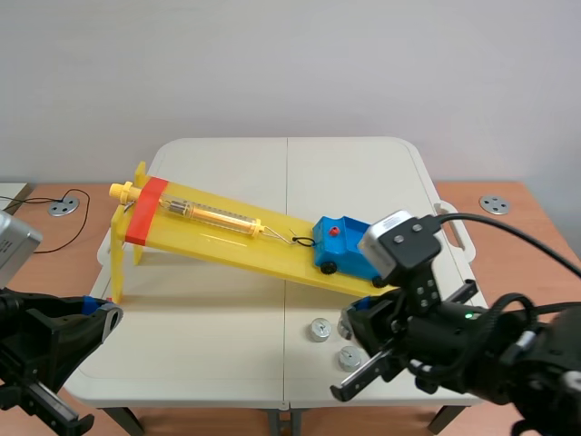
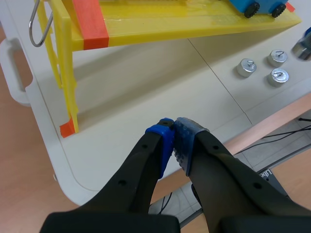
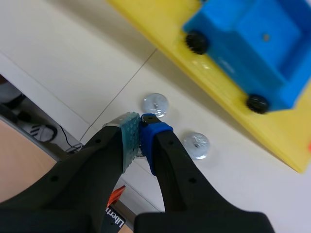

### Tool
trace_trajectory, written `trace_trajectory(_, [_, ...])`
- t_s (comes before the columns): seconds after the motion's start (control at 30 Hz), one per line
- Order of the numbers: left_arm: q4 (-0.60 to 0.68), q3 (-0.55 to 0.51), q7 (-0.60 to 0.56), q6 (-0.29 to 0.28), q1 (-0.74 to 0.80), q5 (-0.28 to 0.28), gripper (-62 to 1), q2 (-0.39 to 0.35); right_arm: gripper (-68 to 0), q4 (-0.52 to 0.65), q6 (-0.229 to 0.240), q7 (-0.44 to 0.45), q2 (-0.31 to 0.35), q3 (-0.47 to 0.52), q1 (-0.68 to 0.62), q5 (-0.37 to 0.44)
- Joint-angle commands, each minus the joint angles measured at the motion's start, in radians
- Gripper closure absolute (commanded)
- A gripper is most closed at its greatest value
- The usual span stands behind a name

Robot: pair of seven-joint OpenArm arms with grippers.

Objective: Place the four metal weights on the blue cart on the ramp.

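Observation:
The blue cart stands at the low end of the yellow ramp, its bed empty. Three metal weights lie on the table in front of the ramp's low end. My right gripper hangs shut over them, with two weights just ahead of its fingertips. Something grey under its fingers is mostly hidden. My left gripper is shut on nothing over the table's near left corner.
A yellow spring scale lies on the ramp, hooked to the cart by a cord. The ramp's raised end stands on thin yellow legs. The white table has side handles, and its front edge is close to both grippers.

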Motion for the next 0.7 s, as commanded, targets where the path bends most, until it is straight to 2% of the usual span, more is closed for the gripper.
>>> trace_trajectory(0.0, [0.068,-0.016,-0.1,-0.02,-0.006,-0.055,-3.6,0.007,-0.7,0.137,0.047,0.076,0.023,0.093,0.0,0.13])
trace_trajectory(0.13, [0.068,-0.016,-0.1,-0.02,-0.006,-0.055,-3.6,0.007,-0.6,0.213,0.056,0.029,0.023,0.228,-0.028,0.254])
trace_trajectory(0.27, [0.068,-0.016,-0.1,-0.02,-0.006,-0.055,-3.6,0.007,-0.6,0.225,0.055,0.021,0.005,0.341,-0.008,0.358])
trace_trajectory(0.37, [0.068,-0.016,-0.1,-0.02,-0.006,-0.055,-3.6,0.007,-0.6,0.213,0.055,0.016,-0.037,0.385,0.035,0.367])
trace_trajectory(0.47, [0.068,-0.016,-0.1,-0.02,-0.006,-0.055,-3.6,0.007,-0.6,0.177,0.055,0.012,-0.088,0.387,0.094,0.372])
trace_trajectory(0.67, [0.068,-0.016,-0.1,-0.02,-0.006,-0.055,-3.6,0.007,-0.6,0.042,0.055,0.012,-0.191,0.387,0.224,0.37])
